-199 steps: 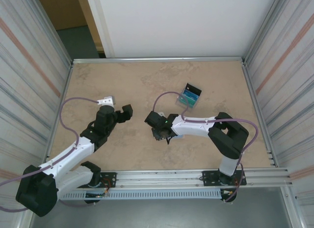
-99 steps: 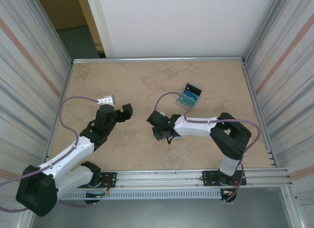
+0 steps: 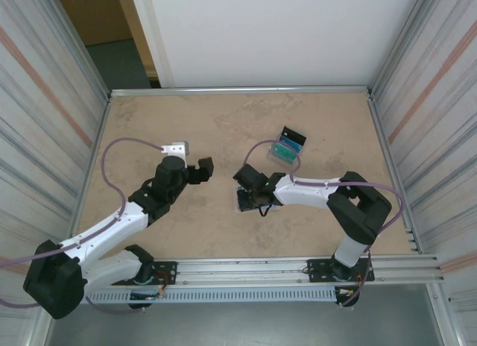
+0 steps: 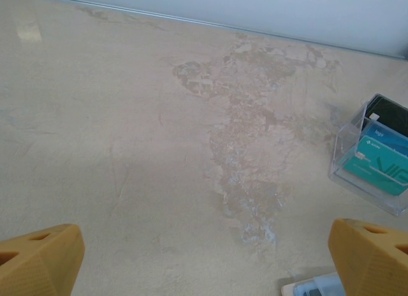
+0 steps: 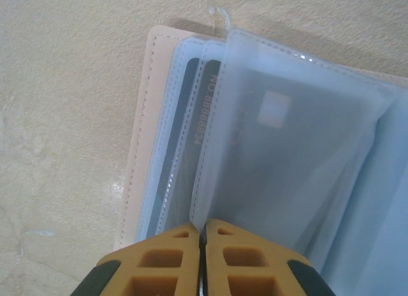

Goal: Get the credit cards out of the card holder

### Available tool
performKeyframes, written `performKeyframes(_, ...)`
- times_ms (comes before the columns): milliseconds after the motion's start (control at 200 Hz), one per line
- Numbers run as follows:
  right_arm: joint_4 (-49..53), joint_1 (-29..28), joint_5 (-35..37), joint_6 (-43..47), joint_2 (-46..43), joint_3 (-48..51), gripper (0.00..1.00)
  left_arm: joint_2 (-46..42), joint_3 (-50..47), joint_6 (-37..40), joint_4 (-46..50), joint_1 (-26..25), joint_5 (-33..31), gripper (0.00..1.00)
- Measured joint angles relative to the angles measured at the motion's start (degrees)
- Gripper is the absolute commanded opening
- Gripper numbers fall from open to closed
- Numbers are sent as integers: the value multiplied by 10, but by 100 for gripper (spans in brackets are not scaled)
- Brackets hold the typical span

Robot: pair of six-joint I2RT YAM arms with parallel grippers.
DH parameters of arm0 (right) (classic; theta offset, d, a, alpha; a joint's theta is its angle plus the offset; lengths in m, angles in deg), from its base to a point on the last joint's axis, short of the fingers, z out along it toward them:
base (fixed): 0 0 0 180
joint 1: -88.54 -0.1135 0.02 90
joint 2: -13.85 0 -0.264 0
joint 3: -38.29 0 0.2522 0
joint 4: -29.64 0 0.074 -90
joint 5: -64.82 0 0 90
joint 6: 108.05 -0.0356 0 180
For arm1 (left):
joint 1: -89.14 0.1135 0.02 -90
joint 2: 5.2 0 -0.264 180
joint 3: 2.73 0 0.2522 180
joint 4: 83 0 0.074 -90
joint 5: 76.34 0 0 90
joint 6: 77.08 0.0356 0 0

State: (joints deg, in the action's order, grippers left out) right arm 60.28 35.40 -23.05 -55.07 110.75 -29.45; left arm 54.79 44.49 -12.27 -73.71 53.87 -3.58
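Pinching: cannot tell; right hand [image 5: 203, 229] has its fingers pressed together at the near edge of the holder's top clear sleeve.
Holder [image 5: 136, 149]: lies spread on the worktop [image 4: 127, 117], directly under and ahead of the right hand.
Cards [image 5: 191, 111]: dark, inside the sleeves, just beyond the fingertips.
Left hand [image 4: 204, 258]: spread wide over bare worktop, apart from the holder.
Tray [image 4: 376, 162]: ahead, to its right.

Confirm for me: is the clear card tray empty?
No, the clear tray holds a teal card with blue and dark ones behind it.
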Motion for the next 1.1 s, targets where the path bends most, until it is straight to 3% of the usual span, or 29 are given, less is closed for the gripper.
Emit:
performKeyframes(476,-31,37,-22,-11,-91,76,7,84,51,16,0,-33,1,99)
performKeyframes(1102,-27,98,-9,-54,-179,152,21,200,108,49,17,-84,2,99)
